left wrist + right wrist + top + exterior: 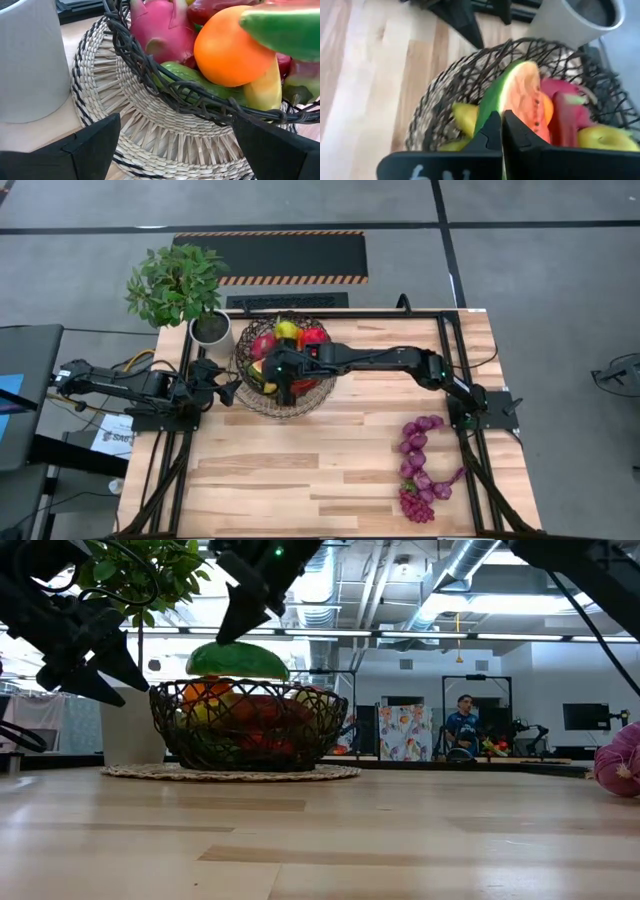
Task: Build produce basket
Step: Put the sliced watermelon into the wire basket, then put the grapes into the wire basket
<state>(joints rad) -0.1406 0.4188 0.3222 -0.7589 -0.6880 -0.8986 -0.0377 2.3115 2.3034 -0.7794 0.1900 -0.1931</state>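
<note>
Seen from above, a dark wire basket (285, 368) sits on a pale woven mat (150, 135) at about eleven o'clock on the wooden table (300, 470), beside a white plant pot (211, 330). It already holds a pink dragon fruit (162, 27), an orange (227, 50), a cucumber (200, 85), a banana (265, 90) and a watermelon slice (520, 100). The right gripper (501, 131) reaches over the basket, its fingers pressed together just above the watermelon slice and apparently holding nothing. The left gripper (175, 145) waits at the basket's nine o'clock side, its fingers spread apart. A cluster of purple grapes (420, 470) lies well apart at about four o'clock on the table, still outside the basket. Judged from its looks, the cluster is light but loose and knobbly, likely to sag or swing if lifted by one end. A hold across its thicker middle would probably carry it most steadily.
</note>
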